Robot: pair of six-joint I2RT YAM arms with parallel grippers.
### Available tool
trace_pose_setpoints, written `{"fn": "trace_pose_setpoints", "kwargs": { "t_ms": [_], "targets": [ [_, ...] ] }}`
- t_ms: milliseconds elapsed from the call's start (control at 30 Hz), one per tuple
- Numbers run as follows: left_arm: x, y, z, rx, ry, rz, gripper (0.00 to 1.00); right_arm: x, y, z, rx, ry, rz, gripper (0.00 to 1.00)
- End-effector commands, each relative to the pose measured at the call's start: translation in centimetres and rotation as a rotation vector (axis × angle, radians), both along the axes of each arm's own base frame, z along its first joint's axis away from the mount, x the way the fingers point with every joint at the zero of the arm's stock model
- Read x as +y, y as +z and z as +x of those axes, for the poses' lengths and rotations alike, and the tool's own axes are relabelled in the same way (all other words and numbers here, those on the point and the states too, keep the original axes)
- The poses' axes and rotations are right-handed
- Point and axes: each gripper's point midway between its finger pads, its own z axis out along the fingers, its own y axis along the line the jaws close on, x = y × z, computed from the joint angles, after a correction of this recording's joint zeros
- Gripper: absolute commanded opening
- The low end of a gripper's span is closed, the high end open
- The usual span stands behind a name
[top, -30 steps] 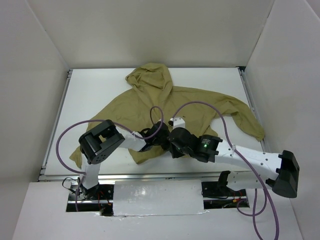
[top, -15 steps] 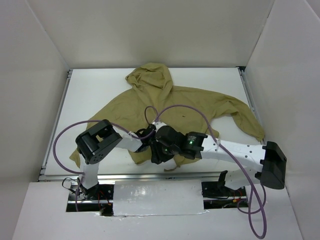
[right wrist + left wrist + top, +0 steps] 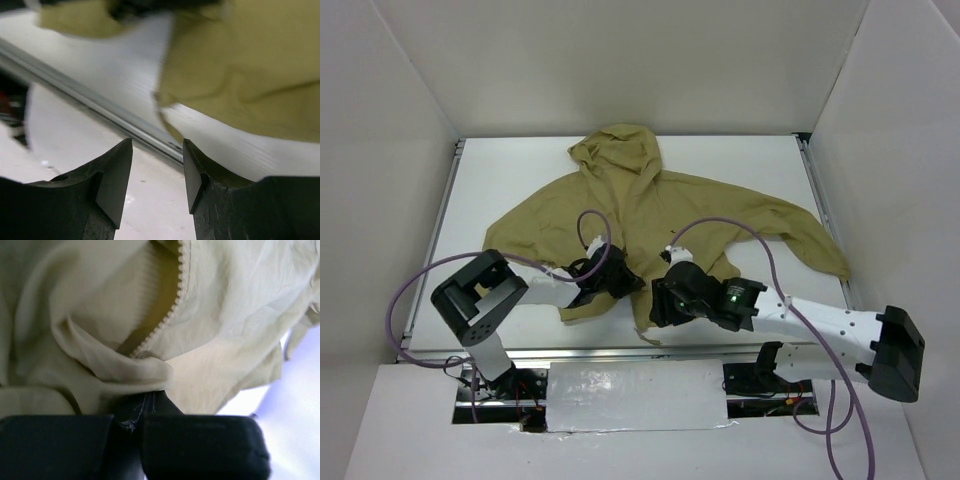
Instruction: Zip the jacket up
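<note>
- Jacket lies spread across the middle of the white surface in the top view, with the hood toward the upper centre. The front looks parted near the lower hem.
- Closed on a fold of jacket cloth, the left hand grips just below the zipper teeth, which run up the middle of its wrist view.
- Open and empty, the right hand hovers over bare surface at the lower centre of the top view. The hem sits in the upper right of its wrist view.
- The step looks like bringing the two bottom zipper ends together.
- The left hand should hold its side low and taut, so the teeth lie straight.
- The right hand should go toward the hem and take the other front edge close to the zipper end, not loose cloth.
- Soft fabric will likely bunch, and a sideways pull may drag the whole jacket.
</note>
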Motion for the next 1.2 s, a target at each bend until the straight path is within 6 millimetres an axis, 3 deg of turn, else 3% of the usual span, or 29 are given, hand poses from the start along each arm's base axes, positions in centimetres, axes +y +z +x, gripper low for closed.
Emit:
{"fn": "trace_pose_setpoints", "kwargs": {
  "t_ms": [0, 167, 433, 600, 700, 967, 1100, 1167],
  "targets": [
    [8.5, -6.4, -4.2, 0.136, -0.012, 0.407, 0.00, -1.0, -3.0, 0.6, -0.014, -0.004, -0.092, 0.52],
    [8.5, -4.8, -3.7, 0.070, -0.036, 0.396, 0.00, 0.1, -5.8, 0.8, 0.013, 0.064, -0.160, 0.52],
    [8.7, -1.6, -3.3, -0.021, -0.056, 0.369, 0.00, 1.5, -8.0, 3.8, 0.087, -0.014, -0.138, 0.51],
    [8.8, 0.4, -3.5, -0.062, -0.073, 0.345, 0.00, 1.1, -10.3, 5.7, 0.149, -0.091, -0.198, 0.49],
    [9.1, 1.7, -3.4, -0.088, -0.069, 0.336, 0.00, -0.4, -11.5, 6.5, 0.202, -0.162, -0.239, 0.47],
    [10.4, 6.6, -3.0, -0.228, -0.052, 0.255, 0.00, -3.5, -10.7, 8.1, 0.196, -0.299, -0.223, 0.47],
    [11.4, 7.6, -3.6, -0.258, -0.030, 0.240, 0.00, -2.8, -9.8, 7.8, 0.203, -0.265, -0.184, 0.48],
    [11.9, 7.9, -4.1, -0.266, -0.025, 0.231, 0.00, -1.7, -8.1, 7.5, 0.180, -0.216, -0.120, 0.51]
  ]
}}
